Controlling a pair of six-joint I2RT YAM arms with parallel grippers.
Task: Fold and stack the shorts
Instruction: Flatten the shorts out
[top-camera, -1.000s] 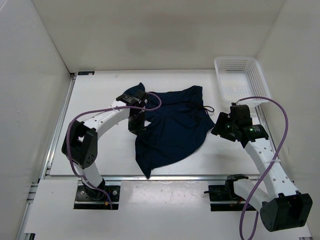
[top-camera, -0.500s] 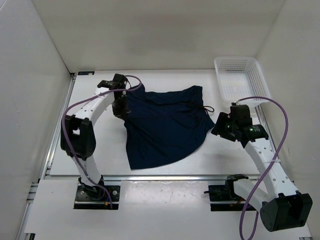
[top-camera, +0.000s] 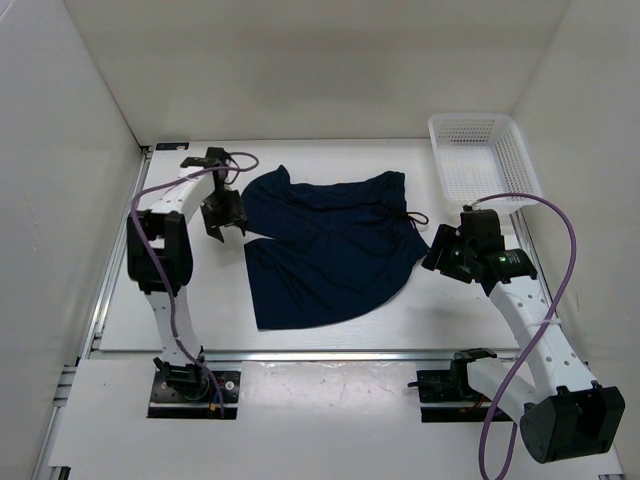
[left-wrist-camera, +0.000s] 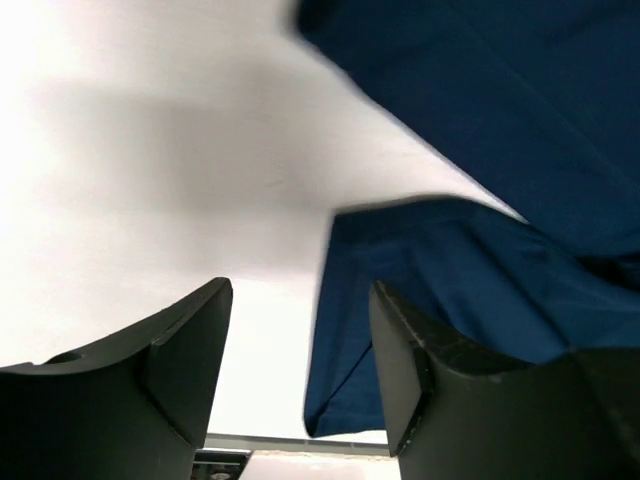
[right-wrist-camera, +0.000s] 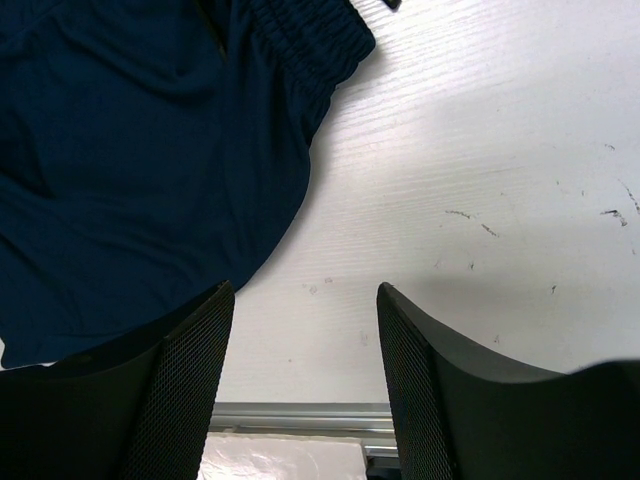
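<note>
Top external view puts the navy shorts (top-camera: 330, 250) rumpled centrally on the table (top-camera: 200, 310), white mesh basket (top-camera: 480, 150) at far right. Wrist views alone show the left gripper (left-wrist-camera: 300, 292) and right gripper (right-wrist-camera: 305, 292) wide apart, holding nothing.

The left arm (top-camera: 165, 320) and the right arm (top-camera: 527, 318) are each built of curved white links, pierced with small round holes and joined by black motor housings. A purple cable (top-camera: 540, 198) is looped along each arm. A black base plate (top-camera: 225, 385) is set under each. A green light (top-camera: 500, 262) is lit on the right wrist. The left gripper (left-wrist-camera: 300, 290) is fitted with smooth black fingers (left-wrist-camera: 170, 360); those of the right gripper (right-wrist-camera: 305, 290) are faced with a fine grid texture.
</note>
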